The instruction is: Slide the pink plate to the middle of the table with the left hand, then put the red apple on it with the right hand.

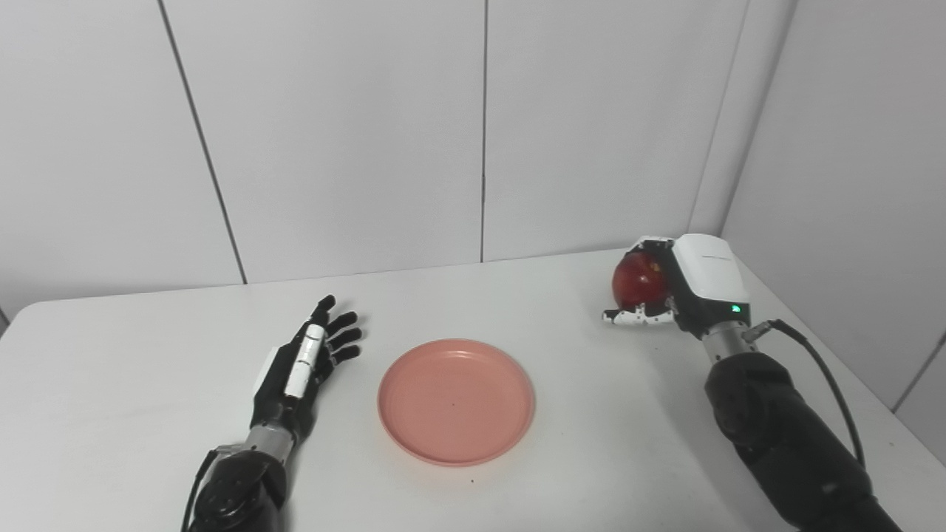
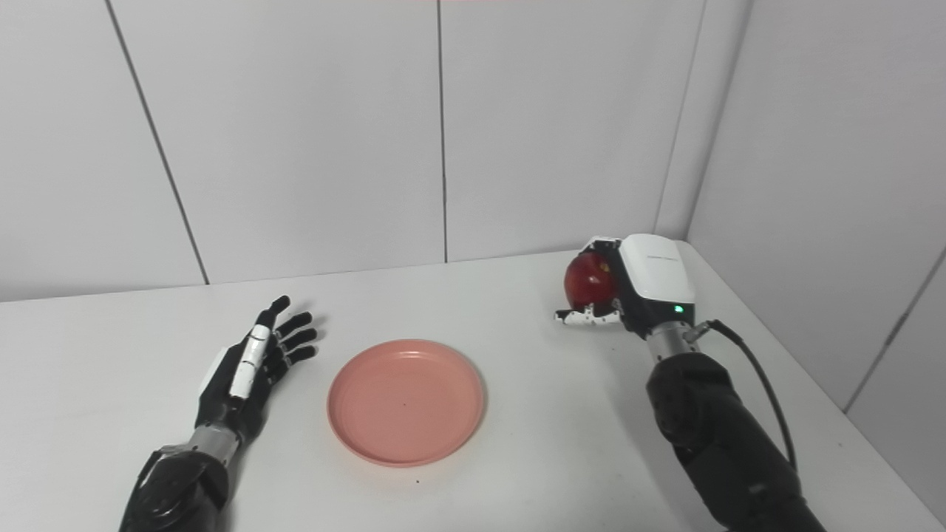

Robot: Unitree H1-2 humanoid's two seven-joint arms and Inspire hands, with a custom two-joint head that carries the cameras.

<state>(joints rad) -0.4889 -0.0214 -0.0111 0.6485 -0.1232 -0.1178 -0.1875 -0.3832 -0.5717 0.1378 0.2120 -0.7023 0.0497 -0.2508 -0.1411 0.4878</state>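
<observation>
Looking through the left eye view, the round pink plastic plate (image 1: 456,400) lies mid-table, empty, while the white-backed right hand (image 1: 676,288) sits well off to its right and farther back, fingers wrapped around the glossy red apple (image 1: 640,281). Through the right eye view, the black left hand (image 2: 255,363) rests just beside the plate's left edge, fingers spread, holding nothing; the apple's path likely runs leftward and nearer.

The right hand (image 1: 676,284) grips the apple (image 1: 640,281), seemingly just above the table (image 1: 133,369), well right of the plate (image 1: 456,400); left hand (image 1: 307,362) spread beside it.
</observation>
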